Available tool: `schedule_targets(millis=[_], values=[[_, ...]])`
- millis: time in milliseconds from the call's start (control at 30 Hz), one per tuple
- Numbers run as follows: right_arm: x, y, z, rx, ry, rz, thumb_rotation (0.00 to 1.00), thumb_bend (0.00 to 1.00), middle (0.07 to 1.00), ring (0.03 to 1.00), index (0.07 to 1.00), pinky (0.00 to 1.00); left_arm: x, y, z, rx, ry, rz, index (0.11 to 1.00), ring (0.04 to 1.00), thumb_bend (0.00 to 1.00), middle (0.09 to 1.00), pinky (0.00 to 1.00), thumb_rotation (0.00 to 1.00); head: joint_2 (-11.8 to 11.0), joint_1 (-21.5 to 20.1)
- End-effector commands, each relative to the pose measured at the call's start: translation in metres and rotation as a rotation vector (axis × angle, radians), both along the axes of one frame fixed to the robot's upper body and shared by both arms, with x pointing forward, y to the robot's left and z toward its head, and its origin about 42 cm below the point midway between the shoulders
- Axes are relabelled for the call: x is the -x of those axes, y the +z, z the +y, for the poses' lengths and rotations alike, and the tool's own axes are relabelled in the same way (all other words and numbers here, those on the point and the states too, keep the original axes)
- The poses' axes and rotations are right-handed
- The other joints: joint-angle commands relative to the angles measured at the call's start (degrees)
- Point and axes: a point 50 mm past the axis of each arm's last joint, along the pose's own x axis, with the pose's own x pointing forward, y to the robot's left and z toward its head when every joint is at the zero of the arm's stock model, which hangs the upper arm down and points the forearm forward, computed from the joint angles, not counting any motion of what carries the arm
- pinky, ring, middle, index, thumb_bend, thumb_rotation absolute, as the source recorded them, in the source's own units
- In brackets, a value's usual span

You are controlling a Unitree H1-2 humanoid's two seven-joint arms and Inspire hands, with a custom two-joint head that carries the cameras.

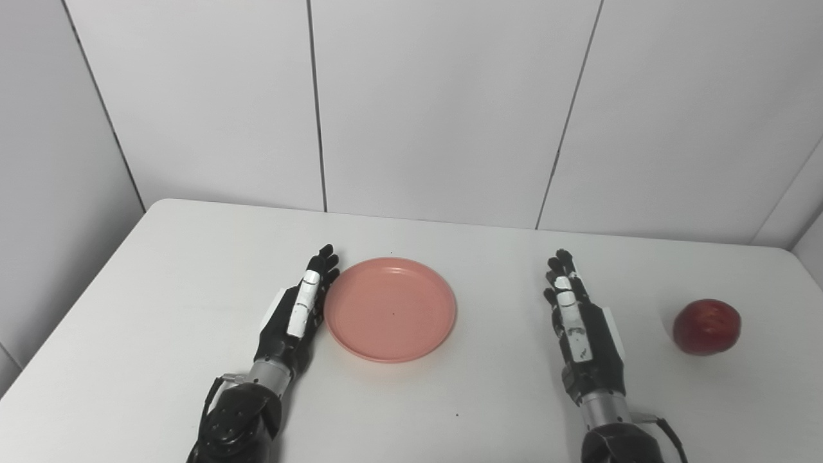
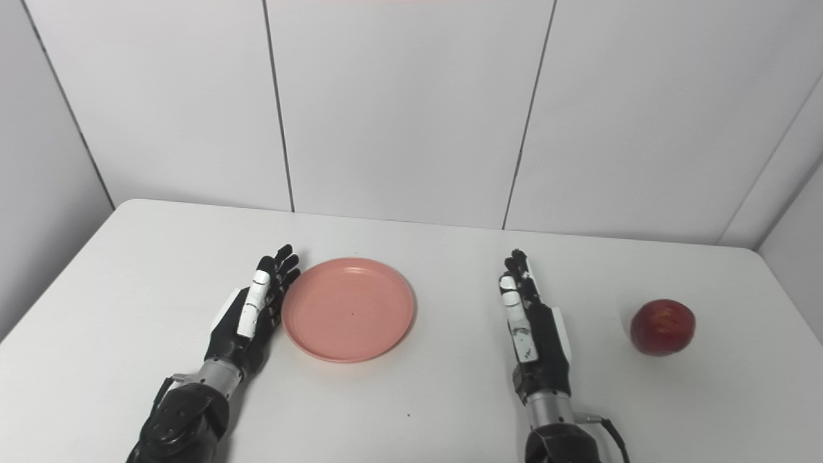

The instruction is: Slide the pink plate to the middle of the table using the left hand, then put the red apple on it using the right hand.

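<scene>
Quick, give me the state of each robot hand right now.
Left robot hand: open, fingers straight, holding nothing, against the pink plate's left rim.
Right robot hand: open, holding nothing, apart from the red apple.

We're in what looks like a lab/test booth: bare white table (image 1: 161,308) under our fingers, plain white wall panels (image 1: 437,109) beyond them.
</scene>
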Motion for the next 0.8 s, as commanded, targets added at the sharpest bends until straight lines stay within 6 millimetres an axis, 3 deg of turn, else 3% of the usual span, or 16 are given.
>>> schedule_targets(millis=[0,300,767], values=[[-0.008,0.023,0.007,0.005,-0.002,-0.096,0.88,0.65,0.959,0.983,0.965,1.00,-0.005,0.015,-0.012,0.021,-0.035,-0.076,1.000,1.000,0.70,1.000,1.00,1.00,0.07,-0.48],[-0.009,0.024,0.020,0.043,-0.002,-0.102,0.94,0.65,0.972,0.988,0.975,1.00,-0.002,0.014,-0.020,0.020,-0.068,-0.091,1.000,1.000,0.72,1.000,1.00,1.00,0.01,-5.58],[-0.012,0.024,0.027,0.051,-0.004,-0.106,0.96,0.63,0.978,0.978,0.980,1.00,-0.003,0.005,-0.029,0.011,-0.115,-0.114,1.000,1.000,0.73,1.000,1.00,1.00,-0.19,-7.10]])
